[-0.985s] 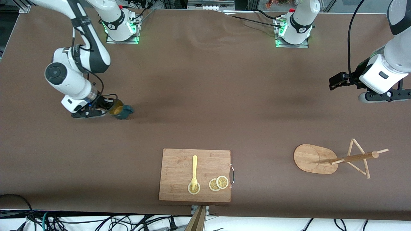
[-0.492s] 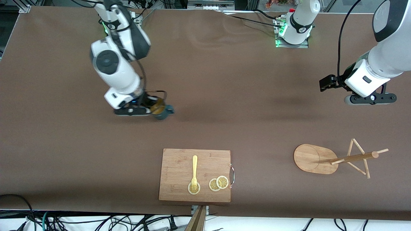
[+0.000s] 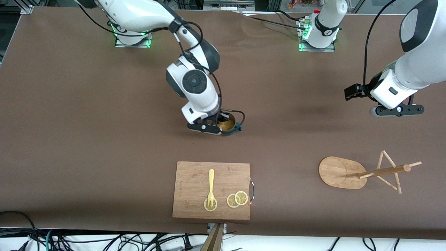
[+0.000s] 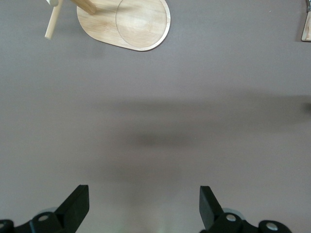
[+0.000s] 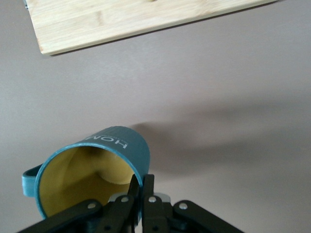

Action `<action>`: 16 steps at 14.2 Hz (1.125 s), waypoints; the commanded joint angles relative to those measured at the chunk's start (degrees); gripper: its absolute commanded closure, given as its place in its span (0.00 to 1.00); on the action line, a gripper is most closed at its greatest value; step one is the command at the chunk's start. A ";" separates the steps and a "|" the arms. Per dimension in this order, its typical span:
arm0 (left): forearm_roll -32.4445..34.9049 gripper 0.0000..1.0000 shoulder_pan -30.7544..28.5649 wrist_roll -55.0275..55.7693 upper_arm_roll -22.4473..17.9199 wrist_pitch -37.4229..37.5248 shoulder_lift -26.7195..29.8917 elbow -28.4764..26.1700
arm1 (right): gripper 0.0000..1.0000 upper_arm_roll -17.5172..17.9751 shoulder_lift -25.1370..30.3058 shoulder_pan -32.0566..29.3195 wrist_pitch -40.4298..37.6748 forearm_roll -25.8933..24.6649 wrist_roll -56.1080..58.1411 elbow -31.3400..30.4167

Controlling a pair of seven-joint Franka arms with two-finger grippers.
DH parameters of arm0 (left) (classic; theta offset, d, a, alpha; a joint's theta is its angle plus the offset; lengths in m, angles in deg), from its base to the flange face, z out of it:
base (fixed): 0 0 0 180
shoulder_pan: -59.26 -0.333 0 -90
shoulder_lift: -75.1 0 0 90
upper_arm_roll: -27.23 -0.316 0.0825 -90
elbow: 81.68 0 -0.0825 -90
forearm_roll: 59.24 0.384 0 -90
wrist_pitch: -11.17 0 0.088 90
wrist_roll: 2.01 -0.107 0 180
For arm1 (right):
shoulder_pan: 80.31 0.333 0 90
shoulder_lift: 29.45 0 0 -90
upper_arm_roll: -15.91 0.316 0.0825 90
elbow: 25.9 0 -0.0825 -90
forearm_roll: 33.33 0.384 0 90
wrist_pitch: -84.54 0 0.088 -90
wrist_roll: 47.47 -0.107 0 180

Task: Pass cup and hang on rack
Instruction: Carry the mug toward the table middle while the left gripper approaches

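Over mid-table, right tool (image 5: pixel 141 190) pinches the cup (image 5: pixel 92 167) rim, lettering visible wrist-side only; left tool (image 4: pixel 144 204) spread.

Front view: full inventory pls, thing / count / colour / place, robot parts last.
cup: 1, teal, yellow inside; held in the air over mid-table.
rack: 1, light wood; toward the left arm's end of the table.
cutting board: 1, bamboo; nearer the camera than the cup.
fork: 1, yellow; on the board.
lemon slices: 3, yellow; on the board, one under the fork's tines.
right gripper: shut on the cup's rim.
left gripper: open, empty, over bare table, waiting.
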State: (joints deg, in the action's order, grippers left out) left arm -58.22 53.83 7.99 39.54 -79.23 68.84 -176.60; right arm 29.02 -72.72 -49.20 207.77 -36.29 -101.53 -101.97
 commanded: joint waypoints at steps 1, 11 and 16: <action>-1.90 0.00 -0.55 -0.95 0.08 -0.75 1.15 -1.04 | 1.00 -0.80 -2.61 1.42 0.60 -0.73 -1.40 4.00; -4.10 0.00 -0.55 -0.33 -0.36 -1.01 2.92 -3.07 | 1.00 -0.80 -5.69 3.00 10.10 -1.08 -5.89 3.82; -4.01 0.00 -0.64 -0.94 -0.36 -5.31 2.48 -6.48 | 0.83 -0.80 -6.13 4.50 9.40 -3.01 -5.27 3.74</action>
State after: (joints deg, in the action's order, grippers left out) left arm -61.86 53.60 8.03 39.17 -81.66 70.20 -179.66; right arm 28.80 -78.49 -45.39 217.83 -37.54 -106.16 -100.01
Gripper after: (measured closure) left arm 0.000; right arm 0.930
